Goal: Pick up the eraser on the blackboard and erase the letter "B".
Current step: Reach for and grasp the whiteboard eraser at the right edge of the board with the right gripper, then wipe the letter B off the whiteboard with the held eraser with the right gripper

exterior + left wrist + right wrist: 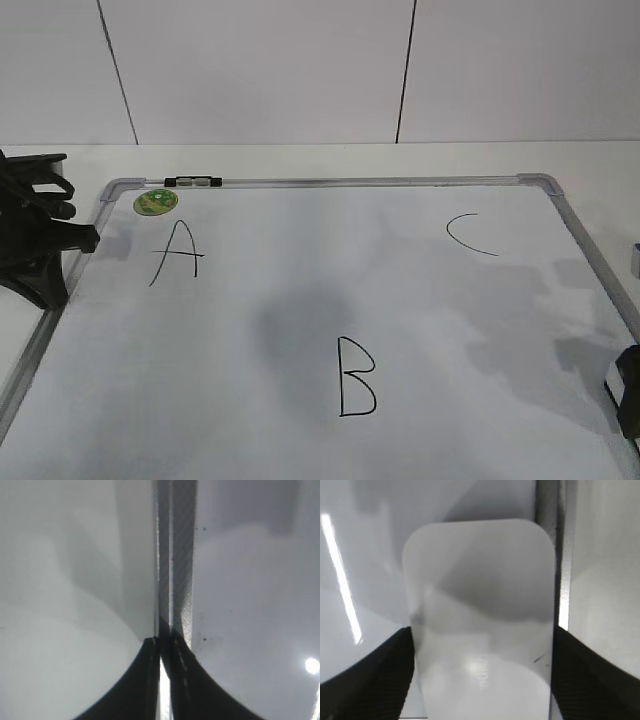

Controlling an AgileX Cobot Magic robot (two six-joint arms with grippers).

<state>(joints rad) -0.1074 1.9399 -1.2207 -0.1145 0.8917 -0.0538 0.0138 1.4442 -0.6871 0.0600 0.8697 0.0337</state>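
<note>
The blackboard [300, 300] is a white board in a grey frame, with a black "A" [176, 252], the letter "B" [356, 377] and a "C" [470, 236]. The eraser [480, 615], a flat white block with rounded corners, lies between my right gripper's [482, 670] fingers, which press on its two long sides beside the board's right frame [547, 510]. In the exterior view this gripper [628, 395] is at the lower right edge, well right of the "B". My left gripper [164, 642] is shut and empty over the board's left frame [175, 555].
A round green sticker [155, 202] sits at the board's top left corner. A small black and white piece [193, 182] lies on the top frame. A pale object [635, 258] shows at the right edge. A white wall stands behind.
</note>
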